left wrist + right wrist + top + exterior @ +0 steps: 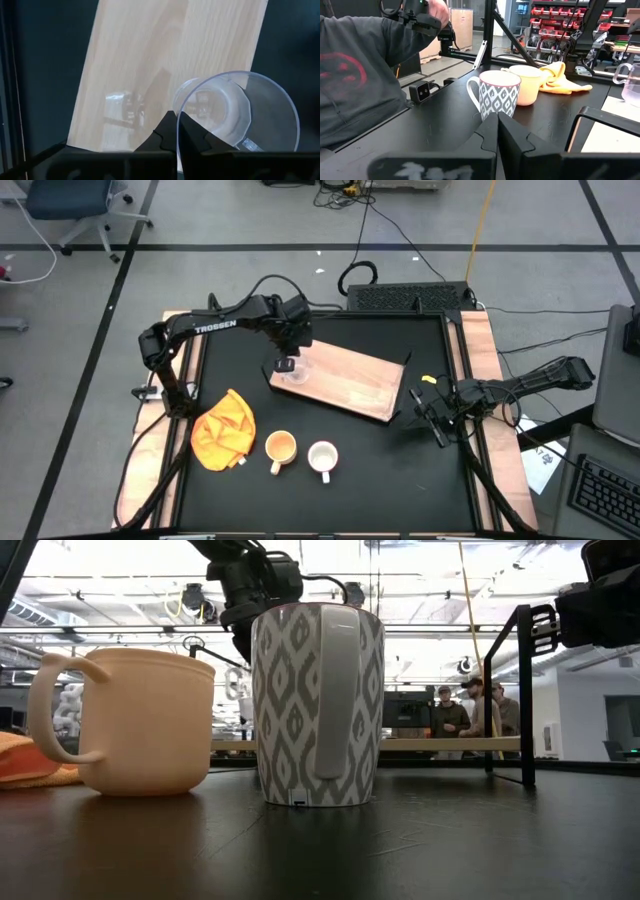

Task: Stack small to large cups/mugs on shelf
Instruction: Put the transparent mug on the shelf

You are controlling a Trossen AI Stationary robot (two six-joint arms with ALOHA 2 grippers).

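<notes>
My left gripper (285, 365) (177, 125) reaches over the left end of the light-wood shelf board (350, 385) (150, 60) and is shut on the clear glass cup (296, 373) (235, 115). The yellow-orange mug (280, 447) (140, 720) and the white patterned mug (322, 456) (318, 705) stand upright on the black tabletop, side by side, near the table's near edge. My right gripper (437, 418) (497, 125) waits shut at the table's right side, beside the board's right end, touching nothing. My left gripper pinches the glass cup's wall at its rim (181, 107), one finger inside the cup and one outside, coming from above and pointing down. The cup's mouth faces up over the board. Whether its base rests on the board, I cannot tell.
An orange-yellow cloth (225, 430) lies bunched left of the mugs. Black frame posts (525, 690) stand at the table's edges. A person's grey sleeve (350, 75) shows close by in the right wrist view, and people stand far behind the table (470, 710).
</notes>
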